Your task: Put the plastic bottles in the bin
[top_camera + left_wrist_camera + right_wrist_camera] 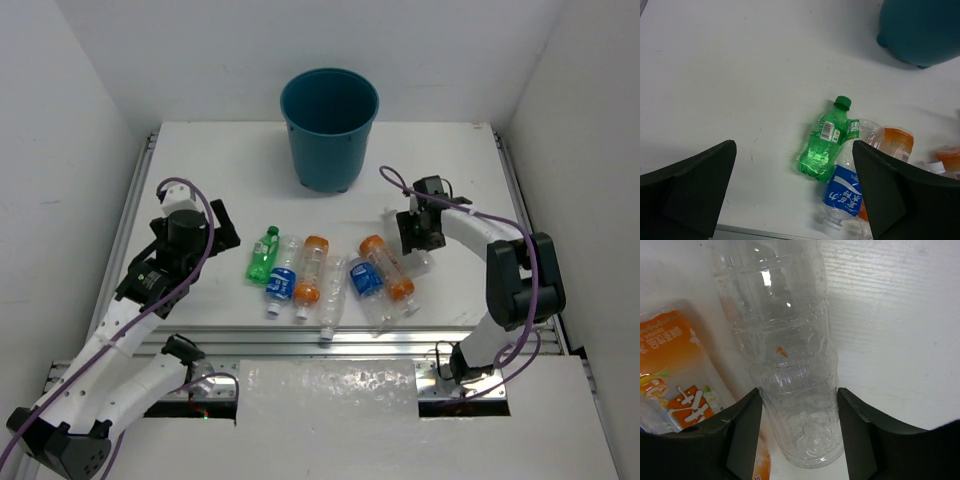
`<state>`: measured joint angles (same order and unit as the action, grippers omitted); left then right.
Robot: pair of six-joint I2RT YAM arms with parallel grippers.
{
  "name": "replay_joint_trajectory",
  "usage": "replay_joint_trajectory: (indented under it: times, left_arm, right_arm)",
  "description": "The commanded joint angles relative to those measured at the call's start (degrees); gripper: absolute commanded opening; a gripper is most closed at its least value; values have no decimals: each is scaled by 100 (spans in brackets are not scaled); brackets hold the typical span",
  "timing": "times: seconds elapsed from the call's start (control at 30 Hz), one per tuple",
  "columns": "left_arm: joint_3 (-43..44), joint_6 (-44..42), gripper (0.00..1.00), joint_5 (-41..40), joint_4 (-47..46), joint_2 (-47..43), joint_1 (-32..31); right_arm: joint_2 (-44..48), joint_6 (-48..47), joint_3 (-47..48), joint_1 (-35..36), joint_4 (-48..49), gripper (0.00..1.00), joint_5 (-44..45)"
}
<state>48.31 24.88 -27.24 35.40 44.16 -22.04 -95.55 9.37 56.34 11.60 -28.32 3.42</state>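
Observation:
The teal bin stands at the back middle of the table; its base shows in the left wrist view. Several bottles lie in a row in front of it: a green one, a blue-labelled one, an orange one, a second orange-labelled one and others. My right gripper is closing on a clear unlabelled bottle at the row's right end. My left gripper is open and empty, left of the green bottle.
An aluminium rail runs along the table's front edge, with a crinkled clear sheet below it. White walls close in the left, right and back sides. The bottle row lies between my two arms.

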Motion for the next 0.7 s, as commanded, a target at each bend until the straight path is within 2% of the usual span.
replay_joint_trajectory:
  times: [0.0,0.07,0.13,0.2,0.23,0.3,0.33,0.43,0.5,0.67]
  left_arm:
    - [46,-89,100,88,-253,-22,33]
    - [38,-89,100,105,-261,-65,33]
    - [20,-106,100,149,-296,-92,33]
    - [11,-124,100,184,-305,-83,33]
    - [20,-133,100,202,-314,-57,33]
    - [11,-142,100,263,-323,-22,33]
    - [20,-142,100,298,-332,13,33]
    - [11,-168,100,500,-384,49,33]
    - [-6,-186,100,580,-411,49,33]
    - [-15,-194,100,606,-428,75,33]
  right_arm:
    - [-51,-32,-79,-52,300,50,-183]
    - [-148,-23,-105,-61,327,50,-289]
    - [-340,12,-53,-61,222,58,-281]
    - [-420,39,-61,-61,186,58,-202]
    - [-412,74,-61,-61,177,56,-141]
    - [-255,161,-61,-61,177,45,9]
    - [-123,188,-105,-70,247,34,18]
    - [570,311,-237,-61,475,22,89]
    - [1027,320,-290,-61,555,20,97]
    - [1372,311,-141,-70,380,18,430]
